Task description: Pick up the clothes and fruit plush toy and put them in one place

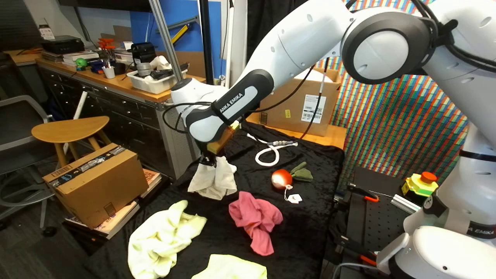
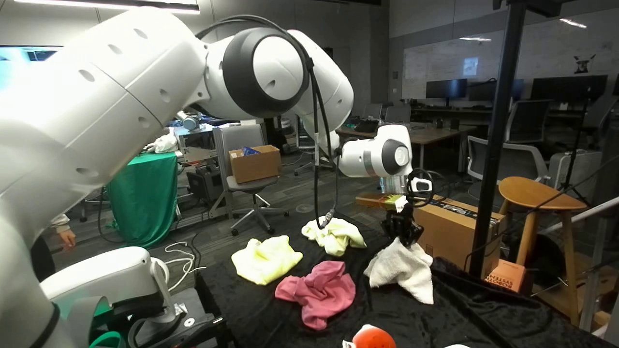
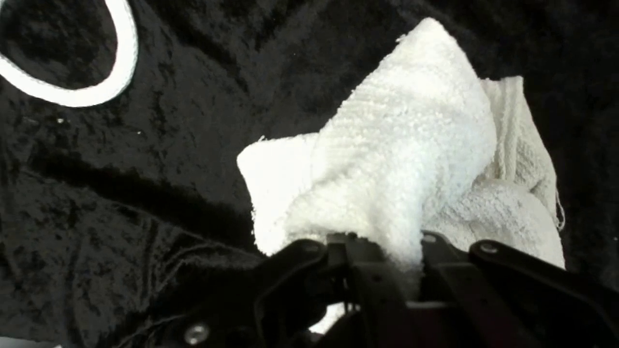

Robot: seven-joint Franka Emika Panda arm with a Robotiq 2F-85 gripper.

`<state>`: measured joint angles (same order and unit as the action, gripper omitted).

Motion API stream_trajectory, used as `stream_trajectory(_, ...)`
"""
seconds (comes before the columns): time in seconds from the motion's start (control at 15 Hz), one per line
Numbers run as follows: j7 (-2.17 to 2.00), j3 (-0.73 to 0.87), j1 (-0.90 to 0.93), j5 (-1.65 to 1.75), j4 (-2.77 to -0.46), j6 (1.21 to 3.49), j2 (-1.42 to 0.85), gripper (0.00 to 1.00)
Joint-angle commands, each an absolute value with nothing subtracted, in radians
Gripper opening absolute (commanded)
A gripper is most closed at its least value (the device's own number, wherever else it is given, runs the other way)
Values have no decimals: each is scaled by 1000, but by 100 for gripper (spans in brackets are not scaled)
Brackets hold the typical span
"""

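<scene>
My gripper (image 3: 392,247) is shut on the white garment (image 3: 401,145), whose bunched fabric runs up between the fingers. In both exterior views this garment (image 1: 213,182) (image 2: 404,270) drapes down below the gripper (image 1: 208,159) (image 2: 402,228); whether its lower edge touches the table cannot be told. A pink-red garment (image 1: 255,219) (image 2: 323,292) lies crumpled nearby. Beyond it rest the cream garment (image 1: 161,242) (image 2: 333,235) and the pale yellow-green garment (image 1: 232,268) (image 2: 266,259). The red fruit plush toy (image 1: 281,179) with its green leaf is on the table, partly cut off in an exterior view (image 2: 373,337).
A looped white cord (image 1: 267,155) (image 3: 123,58) lies on the black-covered table (image 1: 302,232). At its back stands a large cardboard box (image 1: 286,100). A further box (image 1: 100,182) sits beside the table, and a dark upright pole (image 2: 498,135) rises near the edge.
</scene>
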<state>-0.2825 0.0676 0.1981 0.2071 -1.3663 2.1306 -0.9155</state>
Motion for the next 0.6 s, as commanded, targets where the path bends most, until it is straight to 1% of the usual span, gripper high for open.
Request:
stream_trajectory(0.0, -230, 58, 152, 183, -1497, 2158, -770, 8)
stream_trajectory(0.53, -348, 117, 57, 137, -1754, 2209, -504, 8)
